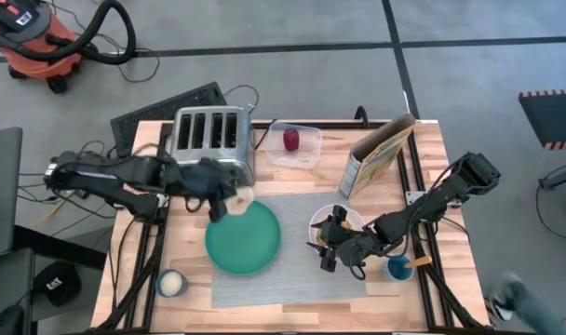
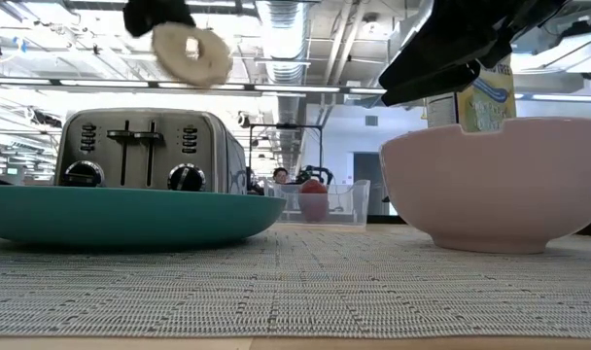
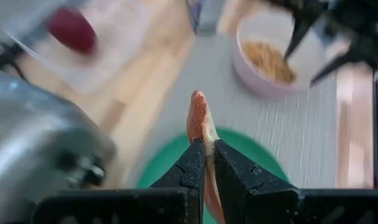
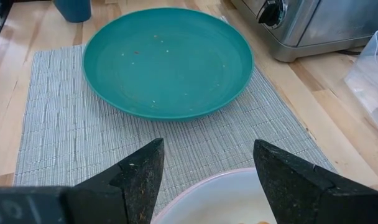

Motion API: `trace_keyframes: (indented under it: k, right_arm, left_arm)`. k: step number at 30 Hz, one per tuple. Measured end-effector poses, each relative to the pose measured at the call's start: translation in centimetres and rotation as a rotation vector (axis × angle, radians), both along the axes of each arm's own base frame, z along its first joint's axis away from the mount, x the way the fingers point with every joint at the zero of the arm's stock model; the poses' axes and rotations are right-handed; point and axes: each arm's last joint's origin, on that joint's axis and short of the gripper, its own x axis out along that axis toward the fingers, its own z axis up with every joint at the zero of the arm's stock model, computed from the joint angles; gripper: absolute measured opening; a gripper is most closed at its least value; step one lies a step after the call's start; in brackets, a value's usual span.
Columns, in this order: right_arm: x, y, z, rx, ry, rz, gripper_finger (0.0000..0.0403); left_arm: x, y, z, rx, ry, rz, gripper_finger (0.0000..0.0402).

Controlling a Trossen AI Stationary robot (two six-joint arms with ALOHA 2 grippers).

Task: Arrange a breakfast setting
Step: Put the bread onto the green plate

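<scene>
Much of the white bowl (image 1: 334,221) is covered by the right gripper (image 1: 331,244) in the high view, and in the right wrist view only a slice of its rim is seen, cut off at the picture's edge. Tan flakes inside it are made out in the high view and in the left wrist view, blurred. The wooden spoon cannot be picked out in any view. The small dark-red fruit (image 1: 290,140) is seen inside a clear plastic container (image 1: 295,144) near the table's far edge, beside the chrome toaster (image 1: 211,138); in the low view it is partly screened by the container's wall.

The left gripper (image 3: 209,163) is held in the air over the far left rim of the teal-green plate (image 1: 244,238), and its jaws are pinched on the round tan bread (image 3: 200,121), which is gripped edge-on. The bread is seen well above the toaster in the low view.

The right gripper is held just above the bowl with its jaws spread wide, and nothing is held between them.

The plate and bowl are both set on the grey placemat (image 1: 292,270), the plate toward its left side and the bowl at its far right corner.
</scene>
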Motion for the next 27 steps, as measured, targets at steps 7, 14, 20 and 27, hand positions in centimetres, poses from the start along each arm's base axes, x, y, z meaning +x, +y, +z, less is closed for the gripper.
trace_keyframes:
  k: [7, 14, 20, 27]
  right_arm:
    - [0.0, 0.0, 0.0, 0.003, -0.004, 0.0, 0.0276]
    - [0.0, 0.0, 0.0, 0.003, -0.004, 0.0, 0.0276]
    - [0.0, 0.0, 0.0, 0.003, -0.005, -0.001, 0.0276]
    - [0.0, 0.0, 0.0, 0.003, -0.005, -0.002, 0.0276]
  left_arm:
    - [1.0, -1.8, -6.1, -0.082, 0.03, -0.11, 0.0013]
    - [0.9, -2.6, -9.5, -0.112, 0.022, -0.2, 0.0013]
    - [0.6, -2.5, -11.4, -0.107, 0.039, -0.185, 0.0013]
    - [0.1, -2.4, -13.5, -0.116, 0.042, -0.176, 0.0013]
